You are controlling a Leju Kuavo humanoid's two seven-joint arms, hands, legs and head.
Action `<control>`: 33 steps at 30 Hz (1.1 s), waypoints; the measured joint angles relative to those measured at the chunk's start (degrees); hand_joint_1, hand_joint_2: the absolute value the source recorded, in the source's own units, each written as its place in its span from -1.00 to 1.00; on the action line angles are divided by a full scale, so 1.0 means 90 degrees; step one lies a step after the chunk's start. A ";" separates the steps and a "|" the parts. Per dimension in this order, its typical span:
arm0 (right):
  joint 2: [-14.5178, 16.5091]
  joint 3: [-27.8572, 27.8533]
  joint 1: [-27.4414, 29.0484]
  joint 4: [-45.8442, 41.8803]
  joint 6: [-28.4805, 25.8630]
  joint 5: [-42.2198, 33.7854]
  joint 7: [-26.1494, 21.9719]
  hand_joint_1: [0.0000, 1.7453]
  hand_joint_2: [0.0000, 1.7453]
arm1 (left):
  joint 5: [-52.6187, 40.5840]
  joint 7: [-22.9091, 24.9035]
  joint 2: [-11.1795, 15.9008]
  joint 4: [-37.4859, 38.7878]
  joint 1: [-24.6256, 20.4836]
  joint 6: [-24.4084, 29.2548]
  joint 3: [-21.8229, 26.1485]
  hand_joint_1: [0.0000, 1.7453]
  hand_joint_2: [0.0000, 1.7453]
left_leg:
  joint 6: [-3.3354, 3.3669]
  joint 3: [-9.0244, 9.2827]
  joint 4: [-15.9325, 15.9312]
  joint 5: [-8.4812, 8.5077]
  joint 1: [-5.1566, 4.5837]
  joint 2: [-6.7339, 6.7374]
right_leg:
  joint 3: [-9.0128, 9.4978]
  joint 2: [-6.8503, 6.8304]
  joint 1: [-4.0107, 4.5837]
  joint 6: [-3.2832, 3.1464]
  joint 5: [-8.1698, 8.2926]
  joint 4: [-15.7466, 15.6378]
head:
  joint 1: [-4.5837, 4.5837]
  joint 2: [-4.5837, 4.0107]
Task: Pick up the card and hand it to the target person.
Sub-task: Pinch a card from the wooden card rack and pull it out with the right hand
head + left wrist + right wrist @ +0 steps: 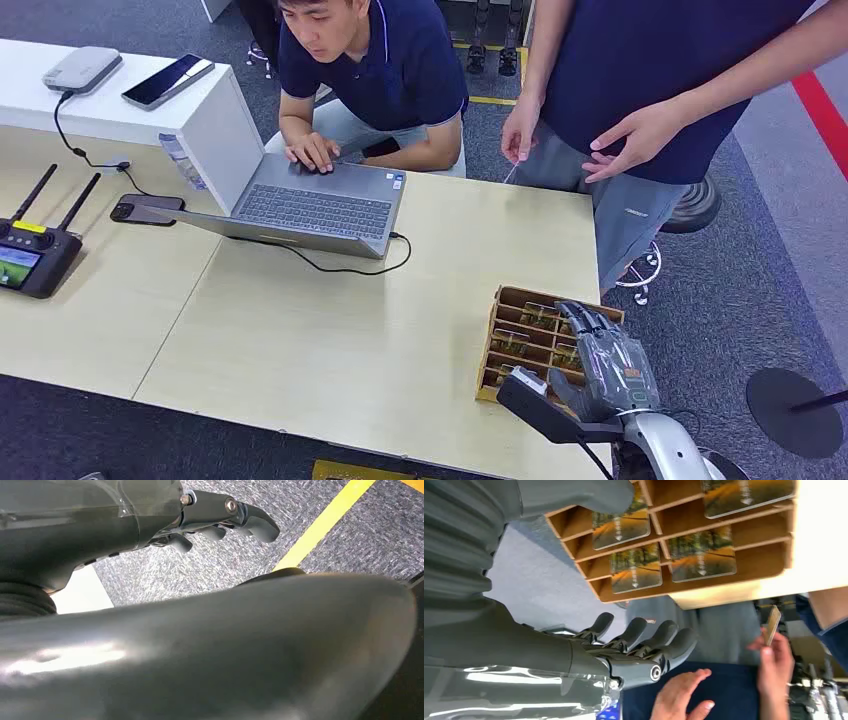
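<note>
Right hand (610, 368) empty, fingers apart

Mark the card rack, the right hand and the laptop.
card rack (512, 330): head view, wooden dividers.
right hand (610, 368): head view, back of hand.
laptop (315, 211): head view, keyboard.

**Table layout, head view**

I see the card rack (530, 335) at the table (330, 340) near-right corner; right hand (605, 365) over its right side; laptop (300, 205) far centre, seated person (375, 70) behind it; standing person (640, 90) beyond the far-right edge; controller (30, 255) left; phone (147, 209) just left of the laptop.
</note>
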 joint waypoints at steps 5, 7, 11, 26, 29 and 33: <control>-0.0041 0.0047 0.0002 0.0043 0.0006 0.0022 0.0020 -0.39 1.00 | 0.0000 0.0014 0.0000 0.0000 0.0000 -0.0005 -0.0054 -1.00 -1.00 | 0.0000 0.0000 0.0000 0.0000 0.0000 0.0000 | 0.0000 0.0000 0.0000 0.0000 0.0000 0.0000 | 0.0000 0.0000; -0.0054 0.0072 0.0003 0.0069 0.0006 0.0022 0.0029 -0.38 1.00 | 0.0000 0.0019 0.0001 0.0000 0.0000 -0.0008 -0.0069 -1.00 -1.00 | 0.0000 0.0000 0.0000 0.0000 0.0000 0.0000 | -0.0001 0.0000 0.0000 0.0000 0.0000 0.0000 | -0.0001 0.0000; -0.0079 0.0096 0.0019 0.0114 0.0012 0.0024 0.0055 -0.35 1.00 | 0.0002 0.0032 0.0000 0.0000 -0.0001 -0.0012 -0.0072 -1.00 -1.00 | 0.0000 0.0000 0.0000 0.0000 0.0000 0.0000 | -0.0001 0.0000 0.0000 0.0000 0.0000 0.0000 | -0.0001 0.0000; -0.0105 0.0099 0.0093 0.0363 -0.0064 -0.0010 0.0080 -0.18 1.00 | -0.0001 0.0032 0.0000 0.0001 -0.0002 -0.0022 -0.0209 -1.00 -1.00 | 0.0000 -0.0001 0.0000 0.0000 0.0000 0.0000 | -0.0001 0.0000 0.0000 0.0000 0.0000 0.0000 | -0.0001 0.0000; -0.0104 0.0099 0.0101 0.0424 -0.0114 -0.0028 0.0077 -0.29 1.00 | -0.0002 0.0032 0.0000 0.0001 -0.0002 -0.0023 -0.0227 -1.00 -1.00 | 0.0000 -0.0001 0.0000 0.0000 0.0000 0.0000 | -0.0001 0.0000 0.0000 0.0000 0.0000 0.0000 | -0.0001 0.0000; -0.0103 0.0099 0.0105 0.0492 -0.0146 -0.0039 0.0073 -0.27 1.00 | -0.0002 0.0032 0.0000 0.0000 -0.0002 -0.0026 -0.0237 -1.00 -1.00 | 0.0000 -0.0001 0.0000 0.0000 0.0000 0.0000 | -0.0001 0.0000 0.0000 0.0000 0.0000 0.0000 | -0.0001 0.0000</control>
